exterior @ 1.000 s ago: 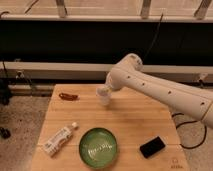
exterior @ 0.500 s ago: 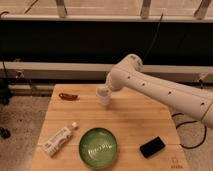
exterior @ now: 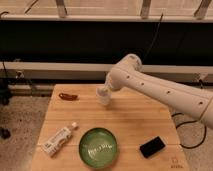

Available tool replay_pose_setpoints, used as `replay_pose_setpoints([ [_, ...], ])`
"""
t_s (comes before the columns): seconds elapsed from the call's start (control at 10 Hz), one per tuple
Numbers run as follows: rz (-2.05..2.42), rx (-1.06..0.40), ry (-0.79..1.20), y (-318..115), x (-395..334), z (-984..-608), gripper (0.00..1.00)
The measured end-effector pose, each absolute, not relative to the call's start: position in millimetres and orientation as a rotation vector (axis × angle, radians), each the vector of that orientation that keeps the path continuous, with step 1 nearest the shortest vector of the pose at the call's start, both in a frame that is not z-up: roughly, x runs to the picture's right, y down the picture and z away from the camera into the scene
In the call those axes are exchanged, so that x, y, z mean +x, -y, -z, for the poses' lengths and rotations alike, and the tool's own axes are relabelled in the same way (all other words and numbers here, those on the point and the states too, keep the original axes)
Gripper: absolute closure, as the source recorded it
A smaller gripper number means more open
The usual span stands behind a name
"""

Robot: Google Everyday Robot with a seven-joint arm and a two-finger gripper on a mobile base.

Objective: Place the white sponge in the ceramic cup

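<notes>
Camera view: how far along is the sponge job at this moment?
Done: nothing confirmed; no loose sponge is visible on the table. In hand: the gripper is at a small white object near the table's back edge; sponge or cup, I cannot tell. Left: the sponge seen inside the cup, then the arm withdrawn.

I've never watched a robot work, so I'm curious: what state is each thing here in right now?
hand: well above the far middle of the table, at a white thing
white thing: at the hand; held or not, cannot tell
green bowl: upright, something pale inside
white tube: lying on its side
red thing: lying flat
black block: lying flat
</notes>
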State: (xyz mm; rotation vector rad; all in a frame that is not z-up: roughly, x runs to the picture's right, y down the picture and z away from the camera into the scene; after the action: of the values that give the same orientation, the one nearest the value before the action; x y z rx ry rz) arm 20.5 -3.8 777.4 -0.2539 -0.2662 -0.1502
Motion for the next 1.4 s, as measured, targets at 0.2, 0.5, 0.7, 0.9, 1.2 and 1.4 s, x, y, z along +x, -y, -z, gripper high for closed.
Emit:
replay_pose_setpoints([
  [0.2,0.159,-0.258,0.267,5.5,18.9,-780.0,0.79],
  [0.5,0.165,-0.265,0.261,8.2,18.3,-785.7,0.46],
  [0.7,0.166,-0.273,0.257,8.9,19.0,-791.1,0.25],
  [0.9,0.167,-0.279,0.255,10.6,20.4,-795.7,0.20],
  [1.2,0.166,-0.278,0.254,14.5,22.1,-798.9,0.20],
  [1.4,0.164,-0.273,0.252,16.8,23.2,-799.4,0.20],
])
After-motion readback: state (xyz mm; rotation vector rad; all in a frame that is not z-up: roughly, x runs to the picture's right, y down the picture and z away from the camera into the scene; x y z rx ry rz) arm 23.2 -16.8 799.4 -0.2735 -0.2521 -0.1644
